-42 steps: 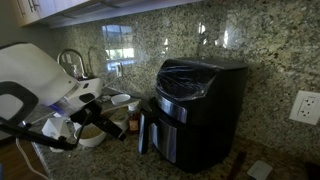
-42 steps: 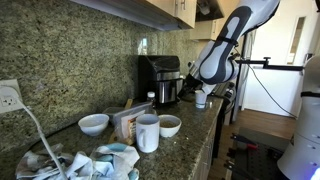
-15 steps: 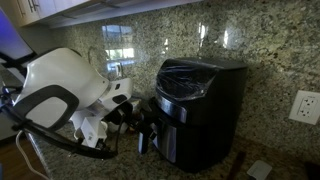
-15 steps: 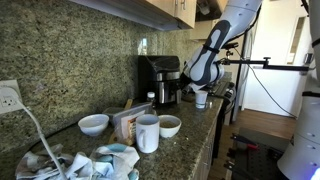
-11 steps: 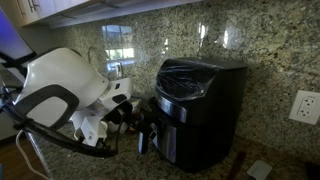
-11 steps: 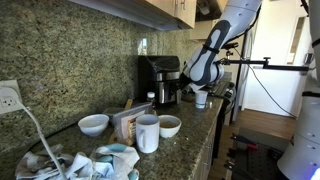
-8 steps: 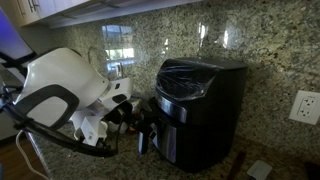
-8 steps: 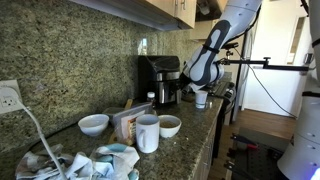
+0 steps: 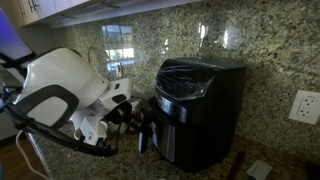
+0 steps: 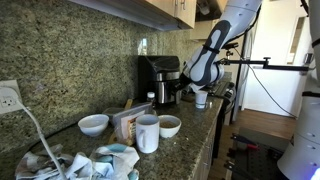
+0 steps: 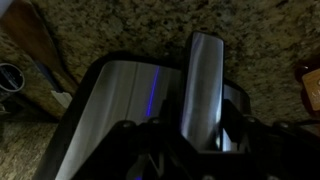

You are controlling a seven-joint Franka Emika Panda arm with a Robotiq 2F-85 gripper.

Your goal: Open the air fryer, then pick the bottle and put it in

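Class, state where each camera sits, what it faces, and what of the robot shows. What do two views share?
An exterior view: counter height, facing the air fryer and wall; arm at left.
An exterior view: along the counter, past a cup, toward the fryer; arm from above.
Wrist view: close over the fryer's handle; gripper at bottom.
Both exterior views share fryer and arm.

Granite counter (image 10: 196, 140) carries the air fryer (image 9: 197, 108), a bowl (image 10: 94, 124), a cup (image 10: 147, 133).
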